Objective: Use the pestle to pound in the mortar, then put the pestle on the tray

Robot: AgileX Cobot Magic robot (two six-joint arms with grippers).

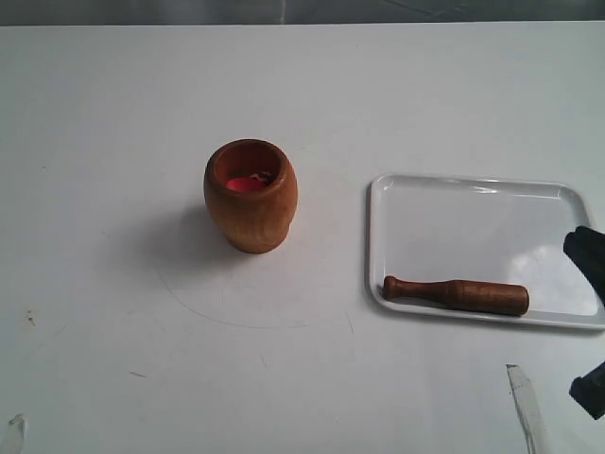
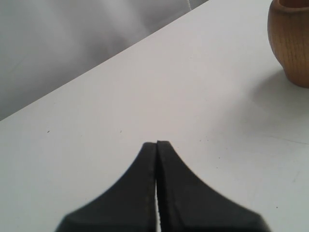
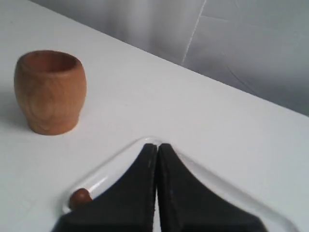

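Observation:
The orange-brown wooden mortar (image 1: 250, 196) stands upright left of centre on the white table, a pink-red bit showing inside. On the white tray (image 1: 482, 213) to its right the dark brown pestle (image 1: 456, 294) lies flat along the near rim, knob toward the mortar. My right gripper (image 3: 157, 144) is shut and empty, held over the tray; only the pestle's knob (image 3: 79, 197) shows beside it, and the mortar (image 3: 50, 91) stands beyond. A dark part of the right arm (image 1: 588, 260) shows at the tray's right edge. My left gripper (image 2: 157, 142) is shut and empty, with the mortar (image 2: 290, 41) far off.
A white strip (image 1: 526, 405) lies on the table near the front right. A thin pencil-like arc (image 1: 236, 317) marks the table surface in front of the mortar. The table's far edge (image 1: 302, 24) meets a grey wall.

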